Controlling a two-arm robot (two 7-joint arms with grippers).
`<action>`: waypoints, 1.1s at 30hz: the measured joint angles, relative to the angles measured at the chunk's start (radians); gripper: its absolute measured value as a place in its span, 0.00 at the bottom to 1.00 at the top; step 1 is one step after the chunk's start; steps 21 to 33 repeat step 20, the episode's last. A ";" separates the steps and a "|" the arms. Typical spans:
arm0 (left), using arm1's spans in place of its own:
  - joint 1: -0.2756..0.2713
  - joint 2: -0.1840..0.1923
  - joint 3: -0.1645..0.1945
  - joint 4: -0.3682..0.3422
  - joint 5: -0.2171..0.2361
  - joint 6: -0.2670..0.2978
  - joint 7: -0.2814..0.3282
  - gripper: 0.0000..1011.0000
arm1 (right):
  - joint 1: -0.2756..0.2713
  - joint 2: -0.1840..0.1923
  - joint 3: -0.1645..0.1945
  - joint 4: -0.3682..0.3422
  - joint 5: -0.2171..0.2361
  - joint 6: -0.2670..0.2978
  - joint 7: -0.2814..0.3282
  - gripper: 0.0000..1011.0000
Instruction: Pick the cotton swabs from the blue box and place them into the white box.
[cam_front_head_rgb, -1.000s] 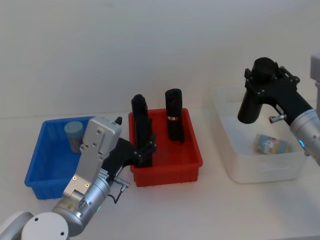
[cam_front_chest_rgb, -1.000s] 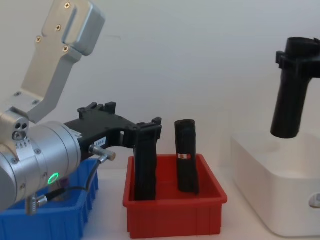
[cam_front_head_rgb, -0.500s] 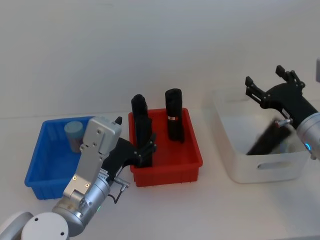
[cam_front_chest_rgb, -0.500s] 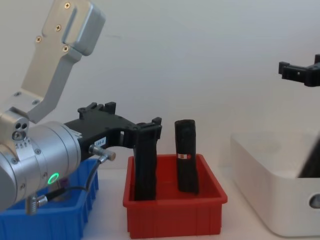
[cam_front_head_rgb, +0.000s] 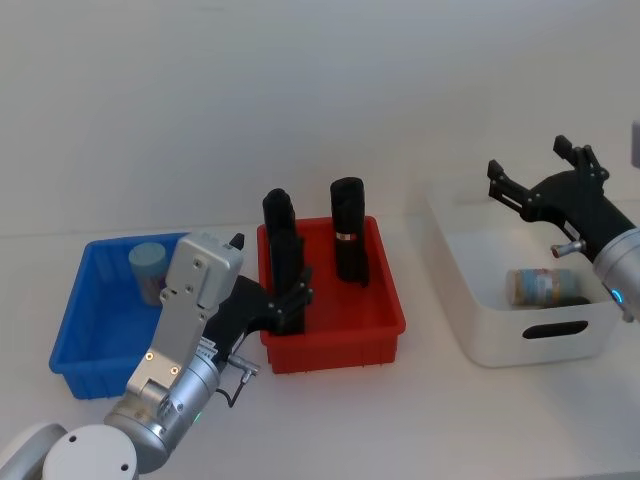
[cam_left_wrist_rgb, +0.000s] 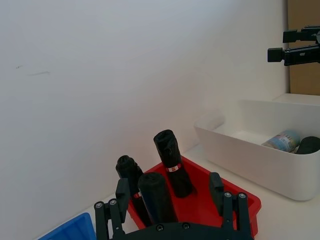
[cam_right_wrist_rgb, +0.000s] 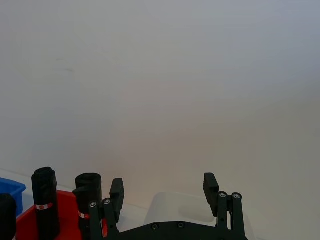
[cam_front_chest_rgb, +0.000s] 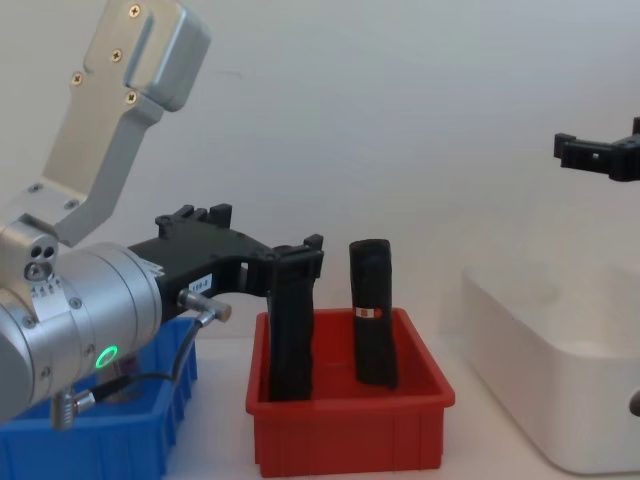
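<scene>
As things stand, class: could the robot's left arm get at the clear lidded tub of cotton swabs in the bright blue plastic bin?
Probably yes. The tub of cotton swabs stands upright in the open-topped blue bin, nothing over it. The left pincer, open, sits beside it at the red bin, so it must pull back.

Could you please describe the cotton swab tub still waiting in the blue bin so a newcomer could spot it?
Start at the blue box, left of the red bin. In its far corner stands a cotton swab tub, small, clear and pale-lidded, unlike the tall black rolls next door.
</scene>
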 joint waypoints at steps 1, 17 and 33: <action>0.000 0.000 0.000 0.000 0.000 0.000 0.000 0.99 | 0.000 0.000 0.000 0.000 0.000 0.000 0.000 0.99; 0.000 0.000 0.000 0.000 0.000 0.000 0.000 0.99 | 0.001 0.001 0.001 0.004 0.002 0.001 0.005 0.99; 0.000 0.000 0.000 0.000 0.000 0.000 0.000 0.99 | 0.001 0.001 0.001 0.004 0.002 0.001 0.005 0.99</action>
